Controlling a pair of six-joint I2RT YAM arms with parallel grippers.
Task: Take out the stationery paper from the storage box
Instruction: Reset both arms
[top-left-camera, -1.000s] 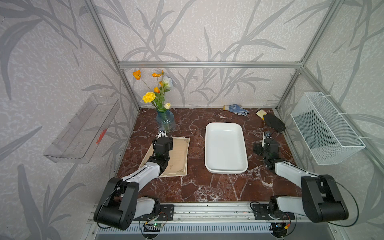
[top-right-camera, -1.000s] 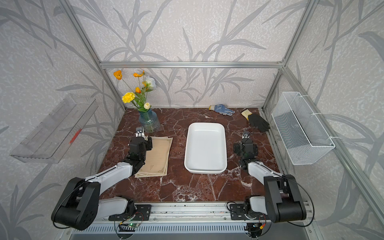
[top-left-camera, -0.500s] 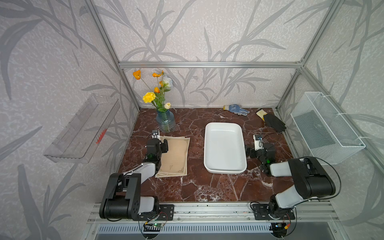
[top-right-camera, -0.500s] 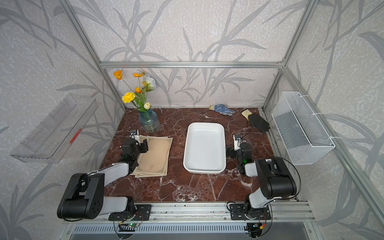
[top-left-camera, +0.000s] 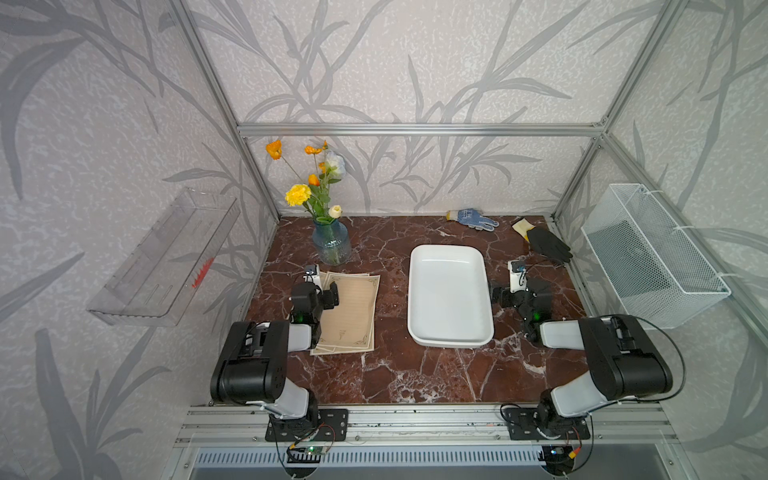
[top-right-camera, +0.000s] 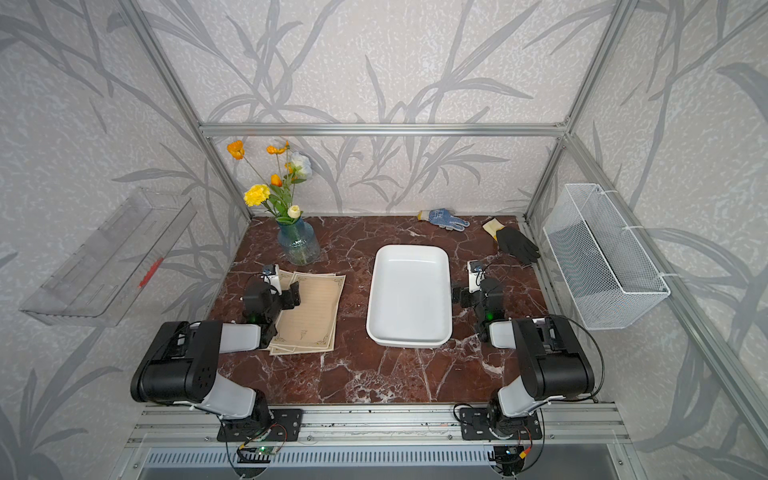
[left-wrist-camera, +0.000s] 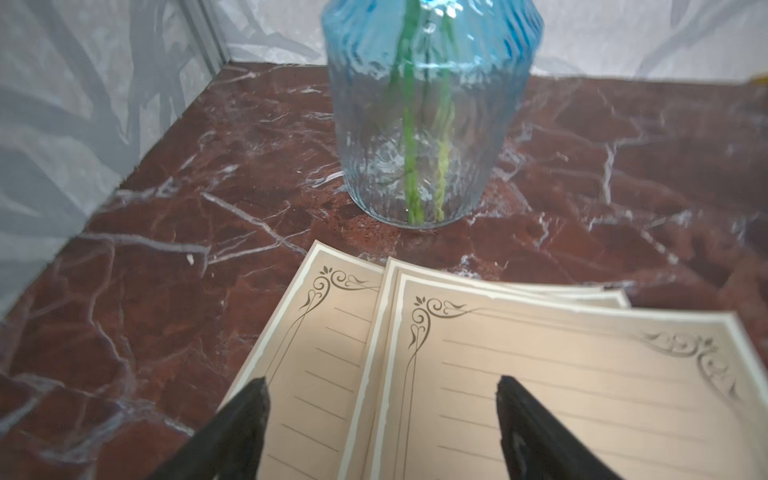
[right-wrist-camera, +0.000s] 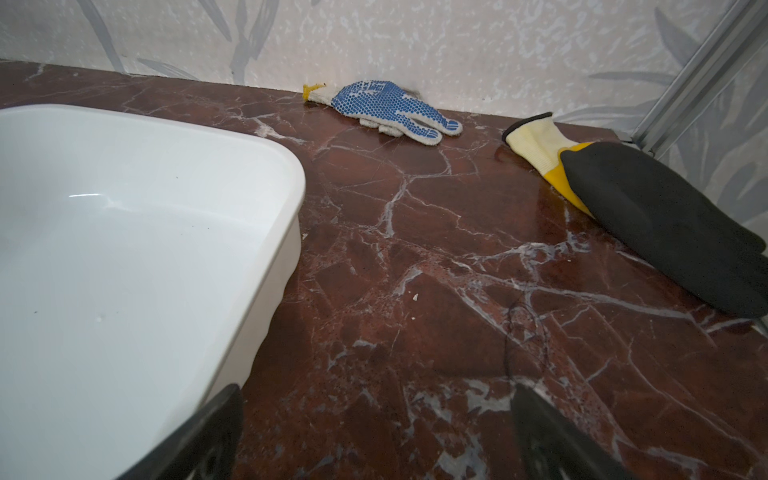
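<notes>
The stationery paper (top-left-camera: 353, 311) (top-right-camera: 311, 316) lies as a slightly fanned stack of tan ruled sheets on the marble, left of the storage box. The storage box (top-left-camera: 446, 248) (top-right-camera: 411, 248) is a shallow white tray with nothing in it. My left gripper (top-left-camera: 320, 289) (top-right-camera: 276, 291) hovers over the stack's left side. In the left wrist view my left gripper (left-wrist-camera: 380, 386) is open above the paper (left-wrist-camera: 540, 395), holding nothing. My right gripper (top-left-camera: 519, 291) (top-right-camera: 478, 297) stands just right of the box. In the right wrist view my right gripper (right-wrist-camera: 376, 390) is open over bare marble beside the box's rim (right-wrist-camera: 291, 166).
A blue glass vase of flowers (top-left-camera: 331, 245) (left-wrist-camera: 424, 124) stands just behind the paper. A blue-dotted glove (top-left-camera: 473, 218) (right-wrist-camera: 390, 108) and a black-and-yellow glove (top-left-camera: 544, 243) (right-wrist-camera: 665, 224) lie at the back right. A wire basket (top-left-camera: 652, 257) hangs on the right wall, a clear shelf (top-left-camera: 166, 257) on the left.
Both arms have moved, the left gripper down over the paper and the right one closer to the box. The left jaws have spread wider over the paper. The paper and the box have not moved.
</notes>
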